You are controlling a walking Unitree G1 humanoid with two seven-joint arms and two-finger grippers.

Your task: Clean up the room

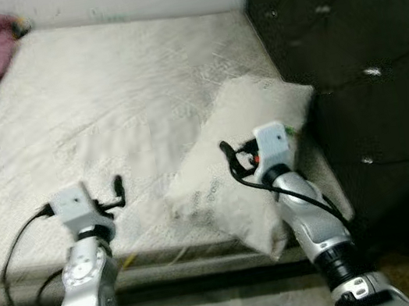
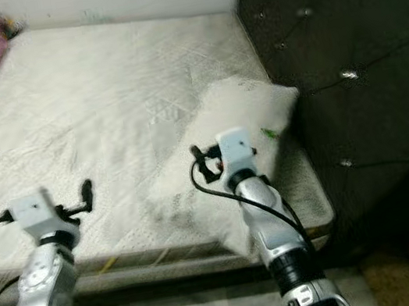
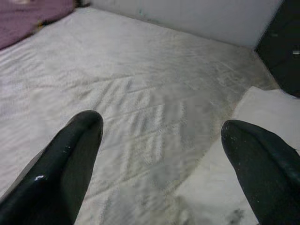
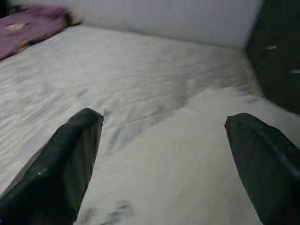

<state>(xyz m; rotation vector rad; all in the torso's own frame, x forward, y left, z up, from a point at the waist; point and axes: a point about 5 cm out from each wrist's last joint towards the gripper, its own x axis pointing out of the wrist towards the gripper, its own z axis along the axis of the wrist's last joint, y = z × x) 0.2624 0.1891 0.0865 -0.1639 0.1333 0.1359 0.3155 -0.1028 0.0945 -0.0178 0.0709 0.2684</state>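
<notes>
Both silver arms reach forward, bent at the elbow, wrists level. The left gripper holds its two black fingers spread wide apart. The right gripper, raised slightly further ahead, likewise has its fingers parted, holding nothing between them.

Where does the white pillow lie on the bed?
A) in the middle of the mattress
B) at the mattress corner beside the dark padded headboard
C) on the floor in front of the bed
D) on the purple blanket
B: the white pillow lies at the mattress corner, against the dark padded headboard, under the right gripper.
</notes>
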